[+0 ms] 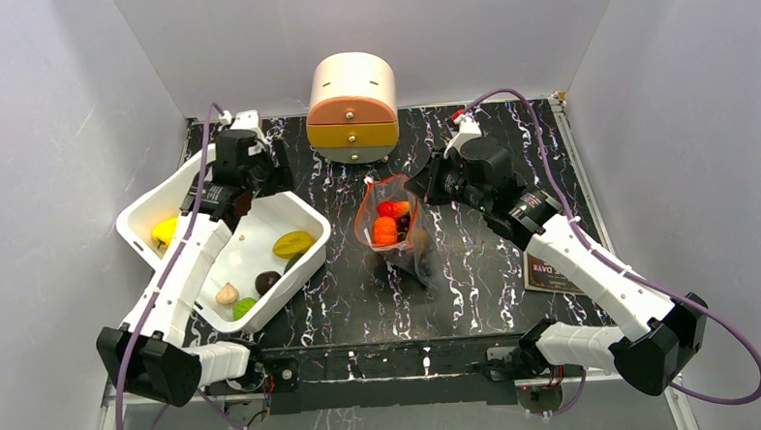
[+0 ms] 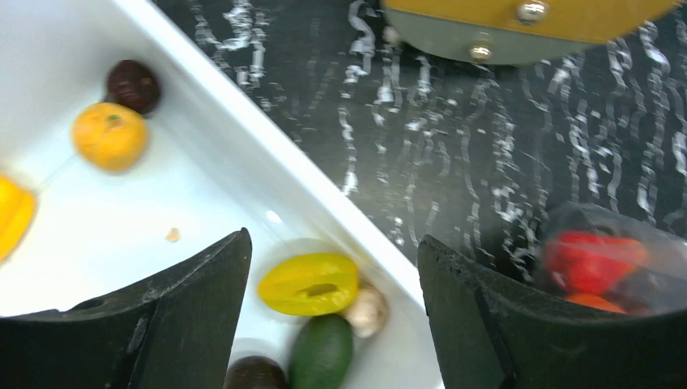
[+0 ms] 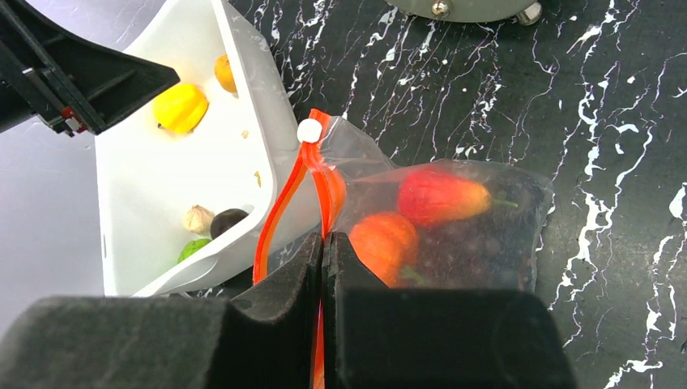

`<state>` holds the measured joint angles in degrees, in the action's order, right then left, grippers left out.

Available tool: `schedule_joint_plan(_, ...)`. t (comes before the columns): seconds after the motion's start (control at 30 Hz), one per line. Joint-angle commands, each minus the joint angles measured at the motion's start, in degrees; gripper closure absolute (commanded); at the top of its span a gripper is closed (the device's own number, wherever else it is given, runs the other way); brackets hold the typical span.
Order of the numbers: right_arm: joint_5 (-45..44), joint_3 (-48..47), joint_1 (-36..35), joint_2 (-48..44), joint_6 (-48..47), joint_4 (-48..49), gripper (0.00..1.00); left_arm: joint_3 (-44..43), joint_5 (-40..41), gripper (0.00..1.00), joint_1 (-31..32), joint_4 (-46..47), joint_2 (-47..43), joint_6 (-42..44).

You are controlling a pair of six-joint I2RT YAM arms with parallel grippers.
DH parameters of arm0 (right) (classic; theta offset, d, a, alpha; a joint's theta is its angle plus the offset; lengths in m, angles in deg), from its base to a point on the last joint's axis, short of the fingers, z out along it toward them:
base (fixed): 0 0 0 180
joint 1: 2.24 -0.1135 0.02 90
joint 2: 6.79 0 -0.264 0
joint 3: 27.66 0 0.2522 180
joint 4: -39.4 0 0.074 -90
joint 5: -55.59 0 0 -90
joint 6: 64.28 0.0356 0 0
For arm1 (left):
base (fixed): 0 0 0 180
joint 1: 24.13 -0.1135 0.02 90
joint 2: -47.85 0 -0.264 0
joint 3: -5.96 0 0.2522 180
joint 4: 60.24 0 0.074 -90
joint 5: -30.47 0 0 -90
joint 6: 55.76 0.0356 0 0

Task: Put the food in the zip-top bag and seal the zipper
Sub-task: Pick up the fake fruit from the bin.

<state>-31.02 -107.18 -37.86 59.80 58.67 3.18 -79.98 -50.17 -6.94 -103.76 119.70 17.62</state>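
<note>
The clear zip-top bag (image 1: 394, 229) stands mid-table, its mouth open, with a red piece (image 3: 441, 197), an orange piece (image 3: 387, 243) and dark pieces inside. My right gripper (image 3: 323, 239) is shut on the bag's red-orange zipper (image 3: 279, 207), below its white slider tab (image 3: 309, 130); it shows in the top view (image 1: 422, 189) too. My left gripper (image 2: 332, 238) is open and empty above the white tub (image 2: 243, 138). Below it lie a yellow piece (image 2: 309, 284), a green piece (image 2: 322, 352) and a pale piece (image 2: 366, 309). It is over the tub's far corner in the top view (image 1: 259, 177).
The tub (image 1: 139, 208) also holds an orange piece (image 2: 109, 135), a dark piece (image 2: 132, 85) and a yellow piece (image 1: 164, 229). A small drawer chest (image 1: 353, 108) stands at the back centre. A dark card (image 1: 549, 274) lies at the right under my right arm.
</note>
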Motion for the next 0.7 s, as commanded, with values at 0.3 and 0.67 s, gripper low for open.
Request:
schedule_joint_plan(0.3,0.2,-0.5,-0.1,-2.3,-1.7,4.9,1.00,14.8,10.7,0.28,-13.6,20.7,-0.4,7.1)
schedule_joint_plan(0.67,0.3,-0.9,-0.1,-2.7,-1.5,4.3,1.00,15.4,9.6,0.25,-21.2,30.6,14.0,10.3)
